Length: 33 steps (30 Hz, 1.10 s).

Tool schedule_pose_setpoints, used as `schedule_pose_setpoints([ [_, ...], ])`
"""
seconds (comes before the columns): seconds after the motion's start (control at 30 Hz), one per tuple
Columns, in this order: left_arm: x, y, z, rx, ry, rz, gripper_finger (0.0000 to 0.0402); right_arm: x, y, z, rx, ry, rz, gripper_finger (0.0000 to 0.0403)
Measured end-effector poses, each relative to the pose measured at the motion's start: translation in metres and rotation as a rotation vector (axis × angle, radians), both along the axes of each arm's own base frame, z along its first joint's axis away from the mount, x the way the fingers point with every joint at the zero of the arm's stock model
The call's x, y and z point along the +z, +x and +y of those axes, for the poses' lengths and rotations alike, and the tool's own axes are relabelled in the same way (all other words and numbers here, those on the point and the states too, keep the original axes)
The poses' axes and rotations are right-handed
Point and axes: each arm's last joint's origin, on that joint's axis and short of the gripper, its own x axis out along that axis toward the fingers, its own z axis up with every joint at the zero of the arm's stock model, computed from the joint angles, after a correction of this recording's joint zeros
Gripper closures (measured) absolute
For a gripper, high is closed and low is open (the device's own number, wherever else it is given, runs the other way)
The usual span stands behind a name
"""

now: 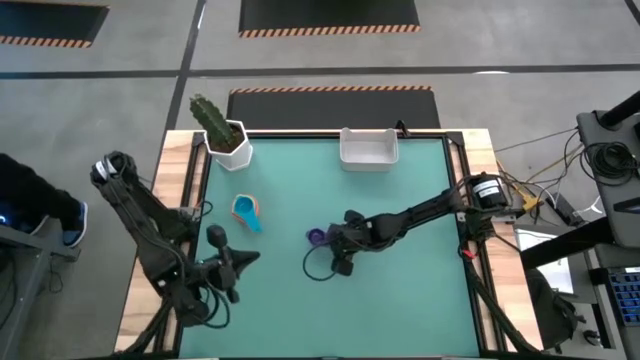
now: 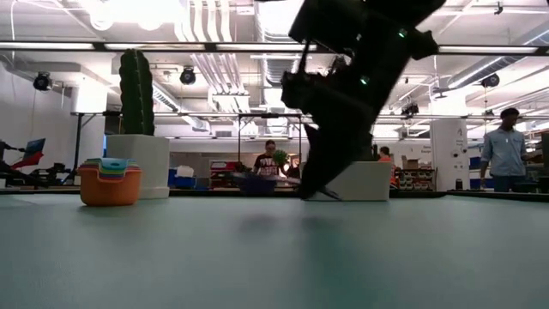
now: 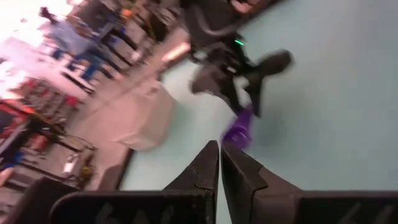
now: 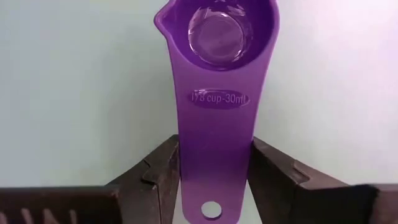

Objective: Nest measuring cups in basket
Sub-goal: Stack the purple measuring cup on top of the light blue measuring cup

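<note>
Because its flat handle offers the only thin edge, the purple cup at mid-table is clamped there by the right gripper. Nested cups and the basket stand apart; the left gripper is kept shut near the table's front-left.

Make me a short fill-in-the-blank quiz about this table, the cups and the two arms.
1. The right gripper has its jaws on either side of the handle of the ____ cup.
2. The stack of nested cups sits in an ____ cup at the bottom.
3. The white basket holds ____ cups so far.
4. The pot at the table's corner holds a ____.

Missing words: purple; orange; no; cactus
</note>
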Motion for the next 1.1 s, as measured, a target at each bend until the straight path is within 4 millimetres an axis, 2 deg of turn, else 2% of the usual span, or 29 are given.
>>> schedule_pose_setpoints([
  [0.23,0.023,-0.014,0.018,0.047,-0.006,-0.111,0.0402,0.03,0.026,-0.007,-0.033,0.028,-0.138,0.0258],
  [0.5,0.027,-0.021,0.028,0.081,0.012,-0.134,0.0402,0.049,0.07,-0.019,-0.063,0.042,-0.232,0.0257],
  [0.8,0.02,-0.021,0.028,0.092,0.032,-0.116,0.0402,0.058,0.125,-0.033,-0.078,0.093,-0.314,0.0257],
  [1.1,0.02,-0.021,0.028,0.092,0.035,-0.116,0.0402,0.059,0.163,-0.052,-0.104,0.081,-0.343,0.0257],
])
